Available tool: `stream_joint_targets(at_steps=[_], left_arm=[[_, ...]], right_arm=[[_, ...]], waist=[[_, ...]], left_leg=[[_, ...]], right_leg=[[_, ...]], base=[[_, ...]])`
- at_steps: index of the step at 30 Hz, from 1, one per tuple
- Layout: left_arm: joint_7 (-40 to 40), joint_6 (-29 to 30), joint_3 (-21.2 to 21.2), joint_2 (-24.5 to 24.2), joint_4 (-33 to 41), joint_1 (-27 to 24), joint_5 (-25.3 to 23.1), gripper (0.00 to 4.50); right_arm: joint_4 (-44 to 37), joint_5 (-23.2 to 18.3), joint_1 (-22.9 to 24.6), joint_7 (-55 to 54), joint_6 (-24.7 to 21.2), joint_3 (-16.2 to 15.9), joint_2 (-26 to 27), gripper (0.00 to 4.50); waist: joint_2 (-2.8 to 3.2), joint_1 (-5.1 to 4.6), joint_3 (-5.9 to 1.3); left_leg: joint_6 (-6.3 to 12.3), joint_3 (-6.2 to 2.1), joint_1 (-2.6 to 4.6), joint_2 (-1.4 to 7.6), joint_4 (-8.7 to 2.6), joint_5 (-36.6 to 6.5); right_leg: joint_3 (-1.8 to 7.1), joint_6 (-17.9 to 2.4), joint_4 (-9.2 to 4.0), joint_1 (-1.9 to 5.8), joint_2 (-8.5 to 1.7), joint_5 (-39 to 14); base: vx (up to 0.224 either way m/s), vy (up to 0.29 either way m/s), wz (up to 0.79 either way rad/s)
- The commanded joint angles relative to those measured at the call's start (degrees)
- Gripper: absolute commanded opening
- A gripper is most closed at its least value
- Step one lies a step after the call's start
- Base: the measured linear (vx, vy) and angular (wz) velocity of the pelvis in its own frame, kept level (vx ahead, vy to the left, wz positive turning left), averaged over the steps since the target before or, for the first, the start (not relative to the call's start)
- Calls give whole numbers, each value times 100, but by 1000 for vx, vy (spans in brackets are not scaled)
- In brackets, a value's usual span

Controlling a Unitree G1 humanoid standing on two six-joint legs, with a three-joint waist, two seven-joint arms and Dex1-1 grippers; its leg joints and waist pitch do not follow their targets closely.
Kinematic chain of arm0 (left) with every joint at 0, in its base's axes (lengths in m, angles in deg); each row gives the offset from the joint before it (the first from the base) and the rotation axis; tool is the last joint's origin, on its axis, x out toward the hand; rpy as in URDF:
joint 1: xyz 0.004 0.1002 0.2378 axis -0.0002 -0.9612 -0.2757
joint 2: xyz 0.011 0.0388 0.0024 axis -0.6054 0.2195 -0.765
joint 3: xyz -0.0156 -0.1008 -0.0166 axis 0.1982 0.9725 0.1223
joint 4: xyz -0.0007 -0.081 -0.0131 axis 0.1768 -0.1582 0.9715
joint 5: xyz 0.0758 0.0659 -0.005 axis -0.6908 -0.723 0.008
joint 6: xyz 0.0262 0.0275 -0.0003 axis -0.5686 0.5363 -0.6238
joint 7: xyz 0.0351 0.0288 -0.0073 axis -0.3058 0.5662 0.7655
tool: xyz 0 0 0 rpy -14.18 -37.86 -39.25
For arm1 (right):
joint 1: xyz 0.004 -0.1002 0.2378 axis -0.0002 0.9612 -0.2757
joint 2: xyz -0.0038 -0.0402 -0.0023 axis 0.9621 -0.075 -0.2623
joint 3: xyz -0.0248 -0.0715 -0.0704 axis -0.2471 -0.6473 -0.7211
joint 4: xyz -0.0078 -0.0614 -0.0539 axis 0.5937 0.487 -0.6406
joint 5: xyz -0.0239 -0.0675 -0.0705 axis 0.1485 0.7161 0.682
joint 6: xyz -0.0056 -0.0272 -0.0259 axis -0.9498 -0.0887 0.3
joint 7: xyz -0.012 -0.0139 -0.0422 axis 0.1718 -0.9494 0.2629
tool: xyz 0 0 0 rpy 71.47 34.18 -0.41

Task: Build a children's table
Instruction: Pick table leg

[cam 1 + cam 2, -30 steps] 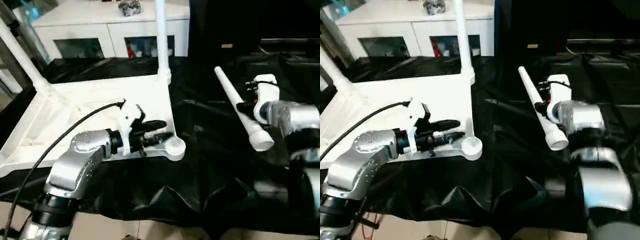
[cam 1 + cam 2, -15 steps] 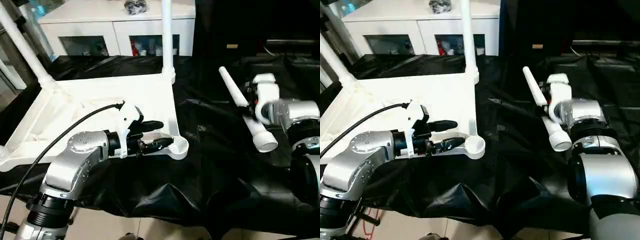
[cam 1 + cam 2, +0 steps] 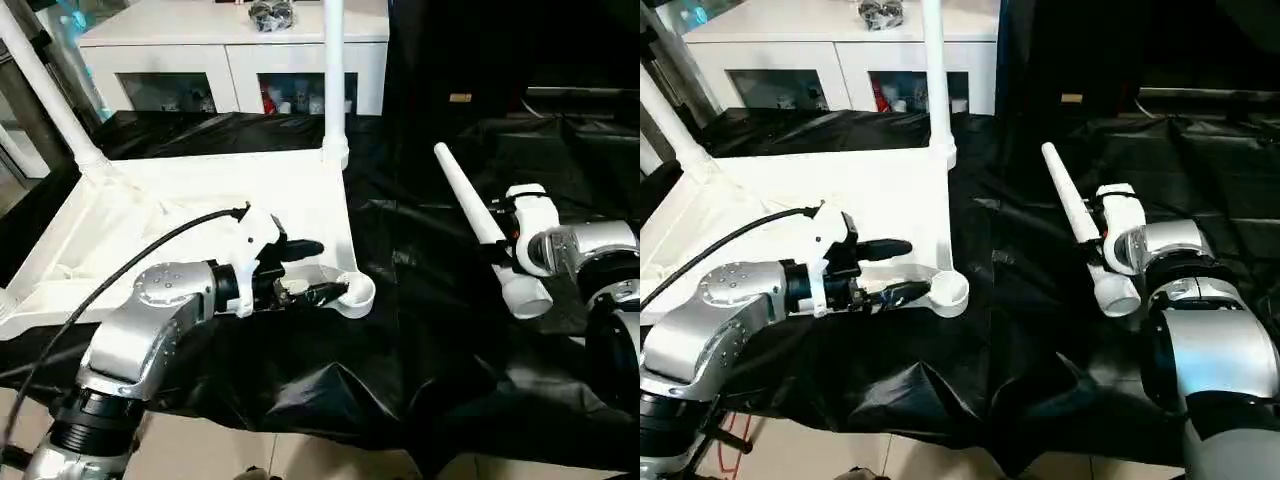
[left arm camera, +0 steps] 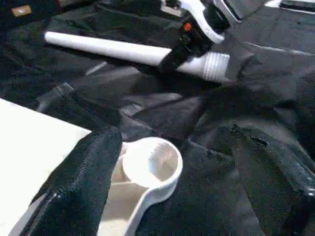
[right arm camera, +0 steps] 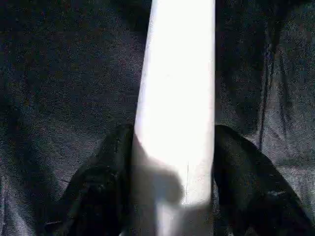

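Observation:
The children's table top (image 3: 200, 190) lies underside up on the black cloth, with one white leg (image 3: 333, 70) upright in its far right corner and another (image 3: 45, 95) in its far left. My left gripper (image 3: 332, 270) is open at the near right corner, and the empty round socket (image 4: 150, 164) sits just ahead between its fingers (image 4: 78, 187). A loose leg (image 3: 478, 215) lies slanted on the cloth to the right, threaded end (image 3: 528, 298) nearest me. My right gripper (image 3: 495, 235) is shut on that leg (image 5: 177, 73), one finger on each side.
A white glass-door cabinet (image 3: 230, 40) stands behind the work table. Crumpled black cloth (image 3: 420, 340) covers the area between the table top and the loose leg and hangs over the front edge. A black cable (image 3: 120, 270) runs along my left forearm.
My left gripper's fingers have spread wide apart at the near right corner. The right gripper and its leg have sunk slightly toward the cloth. The camera has also shifted.

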Motion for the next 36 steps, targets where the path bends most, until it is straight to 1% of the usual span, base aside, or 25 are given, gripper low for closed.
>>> stream_joint_targets(at_steps=[1, 4, 6, 7, 8, 9, 11, 13, 14, 16, 17, 18, 19, 20, 22, 23, 25, 26, 27, 28, 29, 31, 32, 34, 36], left_arm=[[-254, -36, -2, -106, 97, -42, 142, 403], [-486, 0, -21, -182, 135, -55, 272, 403], [-690, -54, -79, -288, 121, -67, 297, 403], [-739, -82, -108, -327, 102, -71, 279, 403], [-768, -125, -132, -348, 76, -70, 254, 403], [-800, -185, -162, -381, 40, -70, 225, 403], [-817, -263, -183, -398, -36, -64, 190, 403], [-789, -317, -174, -380, -96, -45, 163, 403], [-767, -334, -157, -368, -112, -36, 158, 403], [-729, -348, -122, -353, -107, -49, 169, 403], [-629, -339, -67, -288, -117, -37, 189, 403], [-451, -302, 22, -171, -147, 16, 225, 403], [-445, -301, 25, -168, -148, 18, 226, 403], [-177, -266, 144, 4, -222, 137, 261, 403], [198, -288, 300, 248, -360, 330, 271, 403], [594, -337, 459, 511, -540, 564, 263, 403], [1077, -191, 716, 927, -829, 954, 454, 403], [1181, -81, 795, 1053, -914, 1077, 570, 403], [1293, 67, 895, 1182, -1003, 1205, 721, 403], [1359, 133, 944, 1247, -1060, 1275, 785, 403], [1448, 213, 1017, 1341, -1150, 1373, 877, 403], [1595, 416, 1159, 1516, -1317, 1560, 1086, 403], [1601, 459, 1212, 1604, -1377, 1646, 1200, 403], [1620, 601, 1314, 1785, -1454, 1788, 1461, 403], [1658, 683, 1417, 2044, -1596, 1973, 1679, 403]], right_arm=[[113, -68, -61, -99, 20, 129, -12, 217], [108, -94, -82, -99, 50, 151, -25, 193], [100, -112, -100, -102, 65, 171, -39, 188], [96, -123, -107, -106, 67, 187, -47, 186], [89, -137, -113, -101, 68, 204, -56, 184], [85, -153, -122, -93, 70, 230, -66, 183], [70, -217, -138, -8, 30, 304, -97, 183], [51, -304, -152, 41, -12, 409, -150, 183], [41, -354, -162, 47, -34, 467, -176, 183], [10, -445, -174, 59, -53, 563, -222, 183], [-48, -591, -206, 53, -39, 716, -255, 183], [-161, -910, -276, 98, -39, 1033, -283, 182], [-165, -920, -278, 100, -39, 1043, -284, 182], [-308, -1288, -327, 178, -16, 1396, -262, 182], [-457, -1730, -359, 346, -59, 1813, -198, 182], [-574, -2056, -315, 616, -165, 2087, -87, 182], [-1137, -2483, 53, 1376, -16, 2247, 238, 182], [-1414, -2629, 233, 1671, 112, 2273, 377, 182], [-1813, -2764, 483, 1930, 186, 2245, 547, 182], [-2023, -2836, 611, 2035, 202, 2229, 632, 182], [-2379, -2988, 801, 2176, 122, 2210, 755, 182], [-3144, -3331, 1173, 2469, -125, 2146, 972, 182], [-3593, -3569, 1376, 2608, -307, 2095, 1077, 182], [-4274, -3858, 1692, 2776, -540, 1924, 1221, 182], [-4887, -4049, 1945, 2843, -926, 1665, 1343, 182]], waist=[[-127, 4, -397], [-125, 7, -401], [3, -5, -403], [-49, -23, -402], [-57, -28, -400], [-22, -34, -399], [-69, -38, -408], [-71, -43, -409], [-109, -45, -413], [-117, -33, -411], [-115, -30, -413], [-134, -18, -415], [-130, -11, -413], [-141, -2, -412], [-148, -1, -418], [-130, 9, -418], [-139, 36, -412], [-145, 72, -434], [-145, 71, -447], [-151, 79, -446], [-155, 94, -474], [-138, 138, -491], [-102, 157, -505], [-120, 202, -495], [-81, 226, -471]], left_leg=[[201, 44, 53, 24, -331, -1240], [183, 46, 56, 22, -330, -1271], [156, 37, 66, 16, -323, -1333], [158, 41, 62, 16, -329, -1372], [155, 40, 61, 15, -333, -1390], [149, 40, 70, 16, -331, -1422], [161, 43, 64, 16, -324, -1387], [180, 47, 57, 15, -317, -1323], [200, 51, 53, 13, -316, -1290], [241, 56, 46, 14, -311, -1191], [243, 55, 45, 11, -306, -1173], [255, 53, 47, 17, -308, -1161], [271, 58, 43, 17, -302, -1167], [280, 51, 33, 13, -309, -1157], [314, 64, 35, 7, -295, -1155], [351, 66, 34, -4, -288, -1169], [450, 74, 10, -10, -280, -1150], [455, 57, 30, 10, -275, -1094], [520, 41, -14, 12, -282, -909], [552, 52, -2, 12, -279, -864], [607, 39, 3, 21, -266, -698], [707, 46, 23, 16, -259, -580], [705, 35, 29, 20, -256, -553], [734, 42, 39, 21, -268, -553], [607, 32, 46, 28, -298, -736]], right_leg=[[144, -1402, -436, 313, -169, -1507], [144, -1430, -429, 310, -170, -1495], [144, -1459, -416, 305, -166, -1418], [139, -1468, -428, 312, -153, -1358], [137, -1475, -423, 317, -150, -1349], [136, -1483, -430, 313, -154, -1366], [141, -1504, -421, 327, -155, -1318], [141, -1502, -421, 330, -158, -1323], [143, -1498, -424, 337, -155, -1294], [144, -1500, -417, 331, -153, -1283], [144, -1502, -410, 335, -154, -1280], [145, -1499, -409, 340, -160, -1279], [147, -1489, -413, 337, -159, -1281], [137, -1481, -412, 347, -162, -1304], [142, -1467, -420, 350, -159, -1292], [132, -1448, -426, 350, -145, -1297], [125, -1378, -440, 364, -145, -1284], [125, -1369, -438, 371, -168, -1213], [116, -1403, -404, 391, -184, -1044], [116, -1399, -419, 376, -169, -991], [125, -1491, -383, 387, -181, -784], [125, -1567, -385, 371, -144, -547], [121, -1582, -371, 373, -150, -520], [124, -1554, -402, 367, -137, -527], [118, -1484, -436, 357, -151, -871]], base=[[0, 0, 0], [0, 0, 0], [0, 0, 0], [0, 0, 0], [0, 0, 0], [0, 0, 0], [0, 0, 0], [0, 0, 0], [0, 0, 0], [0, 0, 0], [0, 0, 0], [0, 0, 0], [0, 0, 0], [0, 0, 0], [0, 0, 0], [0, 0, 0], [0, 0, 0], [0, 0, 0], [0, 0, 0], [0, 0, 0], [0, 0, 0], [0, 0, 0], [0, 0, 0], [0, 0, 0], [0, 0, 0]])
